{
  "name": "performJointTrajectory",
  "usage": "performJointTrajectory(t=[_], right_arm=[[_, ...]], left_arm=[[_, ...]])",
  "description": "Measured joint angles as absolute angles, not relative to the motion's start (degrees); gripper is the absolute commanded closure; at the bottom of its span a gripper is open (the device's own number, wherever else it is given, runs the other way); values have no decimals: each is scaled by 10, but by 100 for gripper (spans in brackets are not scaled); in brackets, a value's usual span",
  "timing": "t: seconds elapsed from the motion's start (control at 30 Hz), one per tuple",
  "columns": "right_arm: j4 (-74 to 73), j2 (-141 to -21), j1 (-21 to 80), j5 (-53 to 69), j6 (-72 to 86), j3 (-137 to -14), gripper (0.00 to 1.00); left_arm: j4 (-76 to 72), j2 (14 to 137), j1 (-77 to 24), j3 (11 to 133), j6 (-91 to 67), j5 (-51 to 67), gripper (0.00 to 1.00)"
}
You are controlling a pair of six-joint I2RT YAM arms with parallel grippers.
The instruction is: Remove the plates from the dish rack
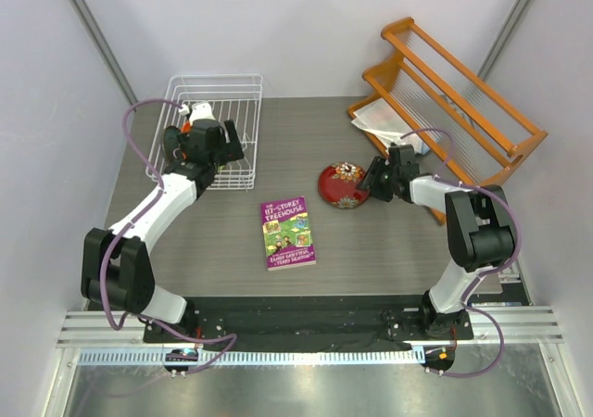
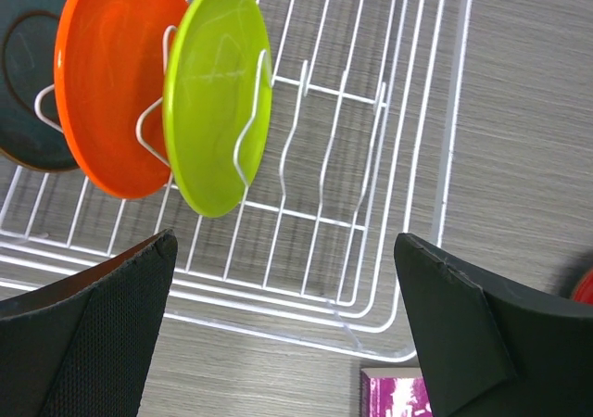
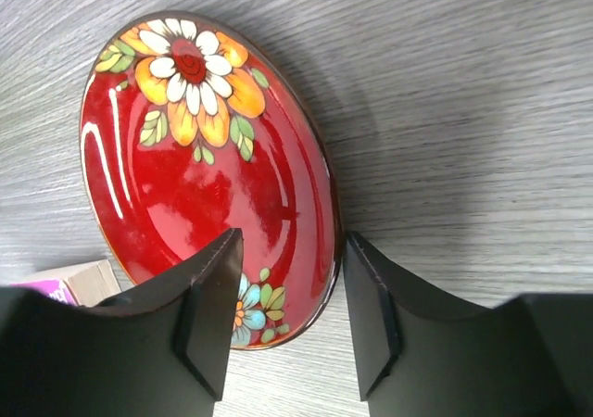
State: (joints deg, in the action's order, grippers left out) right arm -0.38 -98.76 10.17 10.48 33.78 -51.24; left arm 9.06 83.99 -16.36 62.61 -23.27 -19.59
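Right end effector [image 3: 292, 241]: released astride red floral plate [image 3: 195, 157] rim; retreat could drag it.
Left end effector [image 2: 285, 241]: spread wide over lime green plate [image 2: 218, 93]; dish rack [image 1: 213, 77] tines may snag.

You see the white wire dish rack [image 1: 252, 130] at ten o'clock on the table [image 1: 213, 241]; three plates stand on edge between its tines, faces side by side: the lime green plate [image 2: 218, 97], the orange plate [image 2: 116, 83], then the teal plate [image 2: 28, 74] with its brownish rim; the dark red plate [image 1: 343, 184], flower-painted, lies face up outside the rack, toward three o'clock.
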Motion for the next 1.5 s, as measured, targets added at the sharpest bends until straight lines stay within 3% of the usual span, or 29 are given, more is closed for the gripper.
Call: performJointTrajectory(t=[0.53, 0.63, 0.67, 0.73, 0.77, 0.97, 1.13, 1.23, 1.27, 1.33, 1.37, 1.4, 1.43, 1.5], right_arm=[[-84, -901, 151, -18, 285, -552, 41], [-91, -881, 154, -27, 279, -565, 44], [-93, -875, 154, -29, 277, -568, 52], [-95, -865, 154, -31, 273, -571, 58], [-96, -861, 154, -32, 271, -572, 70], [-102, -856, 154, -33, 267, -576, 85], [-107, -856, 154, -32, 268, -576, 85], [-108, -857, 155, -29, 268, -576, 85], [-108, -857, 156, -29, 268, -576, 86], [-108, -858, 157, -27, 268, -576, 93], [-109, -859, 157, -26, 268, -576, 93], [-109, -859, 158, -25, 268, -576, 93], [-109, -859, 158, -25, 268, -576, 90], [-108, -859, 160, -24, 268, -576, 72]], left_arm=[[72, 950, -118, 671, -205, -252, 3], [58, 974, -108, 685, -205, -253, 11], [55, 983, -105, 691, -205, -254, 15], [48, 1002, -100, 703, -205, -255, 23], [43, 1009, -99, 706, -205, -255, 28], [15, 1032, -97, 707, -206, -255, 52], [-1, 1033, -97, 707, -208, -258, 58], [-3, 1033, -97, 706, -210, -261, 69], [-2, 1033, -97, 706, -211, -262, 80], [0, 1033, -97, 706, -215, -264, 90], [3, 1033, -97, 706, -210, -267, 100], [10, 1033, -97, 706, -204, -271, 100], [11, 1033, -96, 706, -203, -267, 100], [11, 1032, -96, 705, -200, -263, 100]])
